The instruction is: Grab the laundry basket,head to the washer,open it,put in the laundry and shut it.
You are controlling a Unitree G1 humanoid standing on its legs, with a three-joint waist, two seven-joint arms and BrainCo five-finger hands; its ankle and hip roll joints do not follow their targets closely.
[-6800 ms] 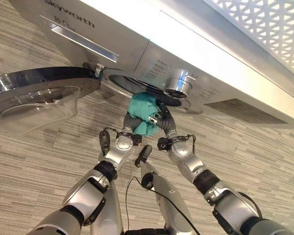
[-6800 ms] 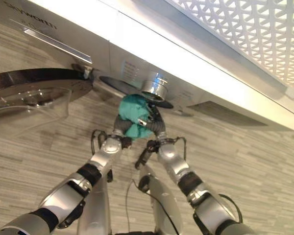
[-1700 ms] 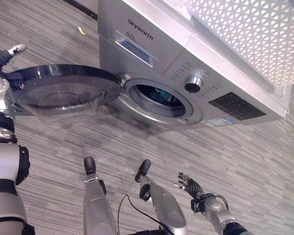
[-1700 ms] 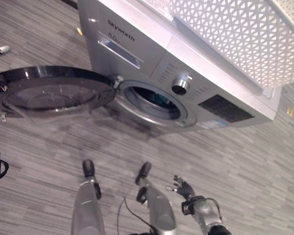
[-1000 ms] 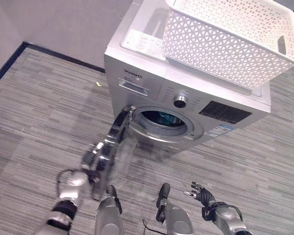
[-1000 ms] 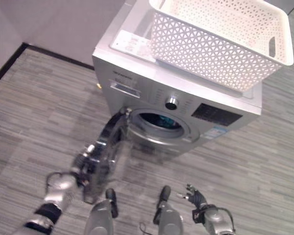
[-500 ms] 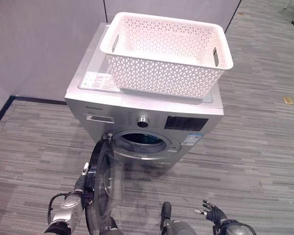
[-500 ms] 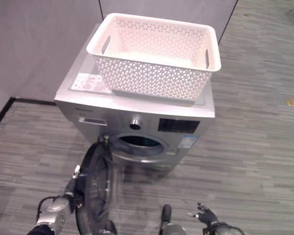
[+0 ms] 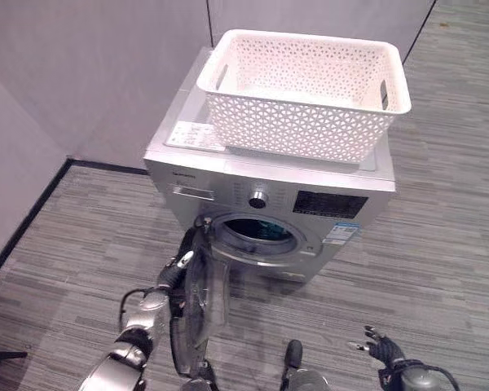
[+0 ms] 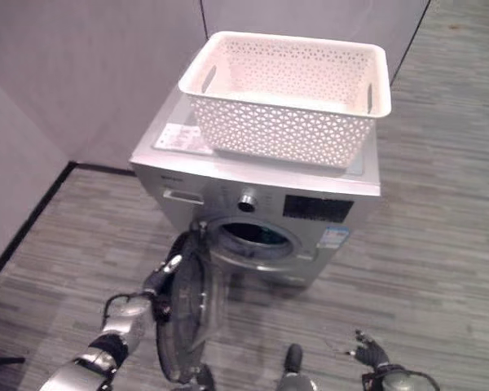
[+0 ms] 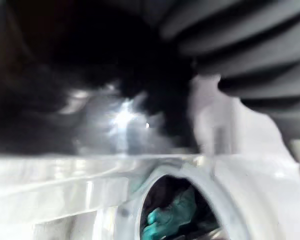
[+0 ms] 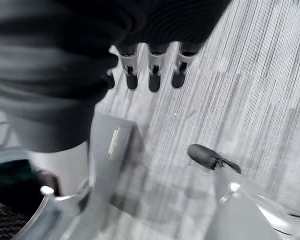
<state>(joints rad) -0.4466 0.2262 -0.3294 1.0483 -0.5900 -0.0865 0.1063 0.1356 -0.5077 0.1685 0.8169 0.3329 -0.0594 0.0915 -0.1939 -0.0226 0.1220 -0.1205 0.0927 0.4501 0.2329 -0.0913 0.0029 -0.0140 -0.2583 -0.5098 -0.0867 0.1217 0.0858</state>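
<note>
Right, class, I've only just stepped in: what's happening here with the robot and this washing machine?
The robot's left hand is against the outer face of the washer door, which stands part open. Teal laundry lies inside the drum. The white laundry basket sits on top of the washer. The right hand hangs open, low over the floor, holding nothing. The door is not yet shut.

Left hand fingers behind the washer door; teal laundry blurred.
</note>
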